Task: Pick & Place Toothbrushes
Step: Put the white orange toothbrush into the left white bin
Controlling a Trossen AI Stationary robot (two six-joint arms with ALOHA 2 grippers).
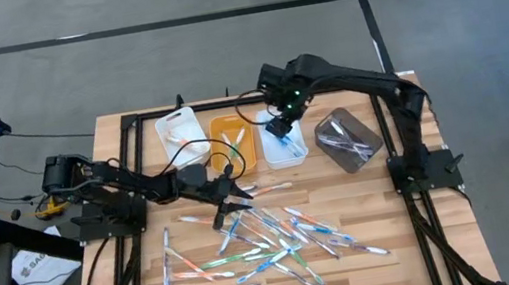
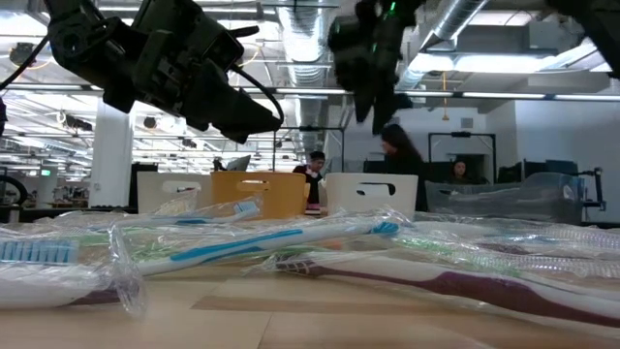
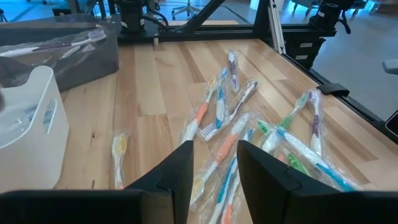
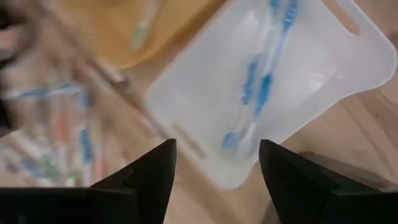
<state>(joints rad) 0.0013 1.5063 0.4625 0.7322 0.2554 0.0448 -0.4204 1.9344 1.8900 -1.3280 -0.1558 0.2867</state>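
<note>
Many wrapped toothbrushes (image 1: pixel 269 241) lie loose on the wooden table, mostly blue and white, some green or orange (image 3: pixel 249 130). My left gripper (image 1: pixel 231 205) hangs low over the pile's far left side, mostly closed, with nothing between its fingers. My right gripper (image 1: pixel 280 123) points down above a white bin (image 1: pixel 284 148). It is open (image 4: pixel 217 149) and holds nothing. Blue and white toothbrushes (image 4: pixel 264 81) lie on that bin's floor.
Along the far side stands a row of bins: a white bin (image 1: pixel 180 133), an orange bin (image 1: pixel 231 141), a second white bin and a grey bin (image 1: pixel 347 139), each with brushes inside. A black frame (image 1: pixel 398 156) borders the table. People (image 2: pixel 397 155) sit in the room behind.
</note>
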